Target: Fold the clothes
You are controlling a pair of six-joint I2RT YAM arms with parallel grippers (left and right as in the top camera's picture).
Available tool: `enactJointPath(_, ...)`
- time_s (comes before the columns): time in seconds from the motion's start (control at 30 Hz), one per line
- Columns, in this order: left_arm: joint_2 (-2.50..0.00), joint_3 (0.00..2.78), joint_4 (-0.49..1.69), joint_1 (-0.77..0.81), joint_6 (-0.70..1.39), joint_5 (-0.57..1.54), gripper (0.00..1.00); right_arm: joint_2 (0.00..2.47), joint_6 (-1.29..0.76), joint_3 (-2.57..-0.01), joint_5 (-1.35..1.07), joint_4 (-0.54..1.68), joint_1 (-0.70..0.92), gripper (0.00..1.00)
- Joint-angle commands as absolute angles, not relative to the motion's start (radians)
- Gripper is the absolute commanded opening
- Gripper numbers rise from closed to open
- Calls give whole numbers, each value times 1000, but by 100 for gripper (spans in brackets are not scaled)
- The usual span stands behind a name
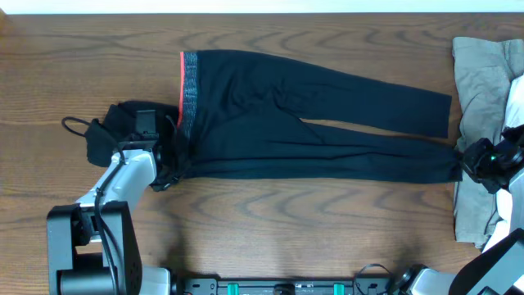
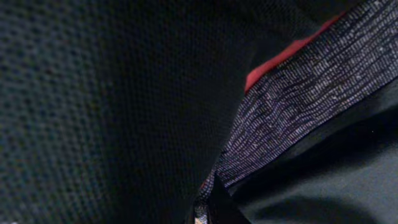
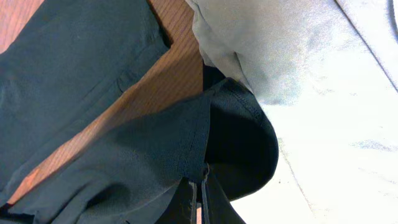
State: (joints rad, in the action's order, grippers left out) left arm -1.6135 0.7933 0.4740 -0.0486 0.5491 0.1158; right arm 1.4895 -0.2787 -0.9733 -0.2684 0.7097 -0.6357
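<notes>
Left arm bent, left gripper (image 1: 169,157) low, jaws pinched on pants (image 1: 327,102); right gripper (image 1: 475,158) low, pinched likewise.

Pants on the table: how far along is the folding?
Done: the pants lie spread flat, legs pointing right, no fold yet. In hand: the left hand pinches the waistband corner, the right hand the near leg's hem. Left: every fold, plus the khaki piece and white piece at the right edge.

A robotics lab bench, by the look: a wood-grain worktop (image 1: 270,205) with a left arm (image 1: 123,184) and a right arm (image 1: 508,258) mounted at its near edge; a black rail (image 1: 286,287) with green fittings sits between them. On the wood, black pants (image 1: 327,115) lie spread flat.
</notes>
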Motion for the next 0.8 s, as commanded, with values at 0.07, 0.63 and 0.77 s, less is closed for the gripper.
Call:
enactJointPath(0.07,-1550,812,582,-49,532,89,6,1485,-291,-980,-258,710,-645,1)
enactJointPath(0.63,-1085,1032,898,-49,418,-27,6,1483,-241,-1238,-258,990,-662,1)
enactJointPath(0.77,-1083,1050,923,-49,400,-47,6,1483,-242,-1257,-259,991,-662,1)
